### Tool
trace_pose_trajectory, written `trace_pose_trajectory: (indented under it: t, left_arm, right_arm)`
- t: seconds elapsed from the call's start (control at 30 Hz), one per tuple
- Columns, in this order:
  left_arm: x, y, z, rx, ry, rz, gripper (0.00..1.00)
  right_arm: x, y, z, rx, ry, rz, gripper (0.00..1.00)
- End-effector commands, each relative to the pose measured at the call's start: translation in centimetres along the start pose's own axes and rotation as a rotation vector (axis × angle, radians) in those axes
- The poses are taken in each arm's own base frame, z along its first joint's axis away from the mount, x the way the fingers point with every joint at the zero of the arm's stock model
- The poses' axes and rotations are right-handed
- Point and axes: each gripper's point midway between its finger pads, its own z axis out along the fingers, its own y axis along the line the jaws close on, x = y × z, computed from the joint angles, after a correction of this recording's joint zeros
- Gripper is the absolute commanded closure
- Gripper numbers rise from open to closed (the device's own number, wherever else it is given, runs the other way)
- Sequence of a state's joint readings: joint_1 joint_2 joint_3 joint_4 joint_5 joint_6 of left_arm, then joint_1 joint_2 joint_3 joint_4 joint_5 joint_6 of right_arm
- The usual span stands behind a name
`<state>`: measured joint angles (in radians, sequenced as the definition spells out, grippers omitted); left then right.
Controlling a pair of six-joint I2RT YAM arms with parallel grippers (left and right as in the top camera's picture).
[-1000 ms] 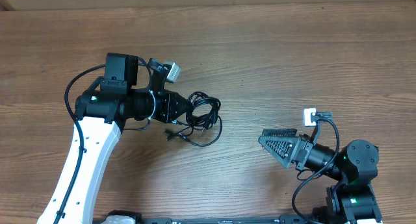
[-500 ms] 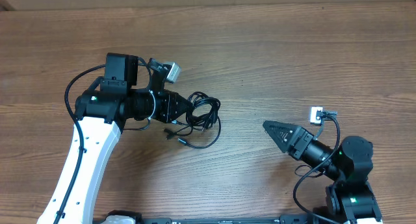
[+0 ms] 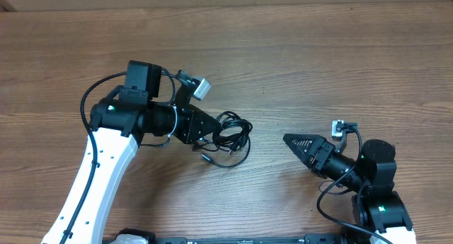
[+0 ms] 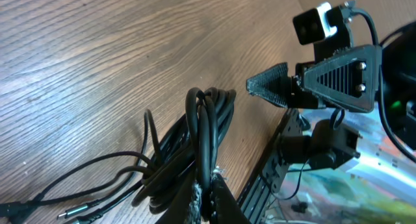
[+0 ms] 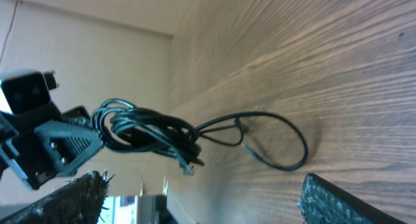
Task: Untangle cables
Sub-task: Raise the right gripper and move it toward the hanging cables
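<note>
The left gripper has carried its load slightly toward 3 o'clock and stays pinched shut on the cables, probably to let the loops hang loose. The bundle's long axis runs 9 to 3, with one plug trailing at 7. Well apart, the right gripper gapes empty, pointing toward 10.

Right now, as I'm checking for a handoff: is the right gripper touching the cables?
No, in the overhead view the right gripper stands clear of the cables, with bare table between them.
</note>
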<state>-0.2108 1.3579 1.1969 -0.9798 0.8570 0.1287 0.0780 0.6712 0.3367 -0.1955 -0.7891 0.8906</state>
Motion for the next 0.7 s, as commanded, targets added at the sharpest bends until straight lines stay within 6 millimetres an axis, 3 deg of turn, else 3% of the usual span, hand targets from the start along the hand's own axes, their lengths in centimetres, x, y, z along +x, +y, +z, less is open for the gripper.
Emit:
trace_pose_trajectory:
  t: [0.0, 0.1, 0.3, 0.37, 0.53, 0.67]
  left_arm:
    - [0.0, -1.0, 0.2, 0.038, 0.001, 0.045, 0.96]
    - [-0.1, -1.1, 0.3, 0.041, 0.0, 0.052, 0.96]
    - [-0.1, -1.1, 0.3, 0.04, -0.001, 0.046, 0.96]
    - [-0.3, -1.1, 0.4, 0.037, -0.006, 0.01, 0.96]
    - [-1.8, -0.9, 0.3, 0.034, -0.057, -0.131, 0.96]
    - [-3.1, -0.9, 0.2, 0.045, -0.099, -0.29, 0.95]
  right_arm:
    - [0.8, 1.8, -0.2, -0.07, 0.066, -0.082, 0.08]
    - [1.6, 2.3, -0.3, -0.107, 0.112, -0.153, 0.13]
    - [1.7, 2.3, -0.3, -0.107, 0.118, -0.117, 0.27]
    - [2.0, 2.5, -0.2, -0.108, 0.133, -0.052, 0.28]
    - [2.2, 2.8, 0.5, -0.099, 0.121, -0.089, 0.29]
    - [2.4, 3.4, 1.5, -0.096, 0.106, -0.132, 0.37]
